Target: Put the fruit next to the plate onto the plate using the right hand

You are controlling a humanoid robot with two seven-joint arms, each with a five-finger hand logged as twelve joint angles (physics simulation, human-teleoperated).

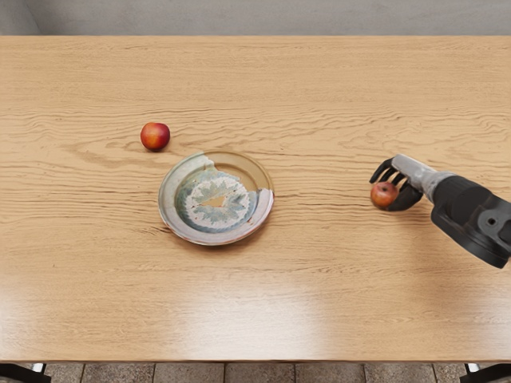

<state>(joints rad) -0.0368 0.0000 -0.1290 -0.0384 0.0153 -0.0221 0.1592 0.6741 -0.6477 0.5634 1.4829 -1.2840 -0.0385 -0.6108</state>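
A patterned ceramic plate (180, 209) lies a little left of the table's middle. A red-orange fruit (155, 136) rests on the wood just beyond the plate's upper left rim. At the right, a second red fruit (384, 194) sits in my right hand (393, 188), whose dark fingers curl around it from behind. That arm comes in from the right edge. The hand and its fruit are well to the right of the plate, about a plate's width away. The left arm does not show.
The wooden table (319, 303) fills the view, with its front edge near the bottom and a grey wall behind the far edge. Bare wood lies between the plate and my right hand.
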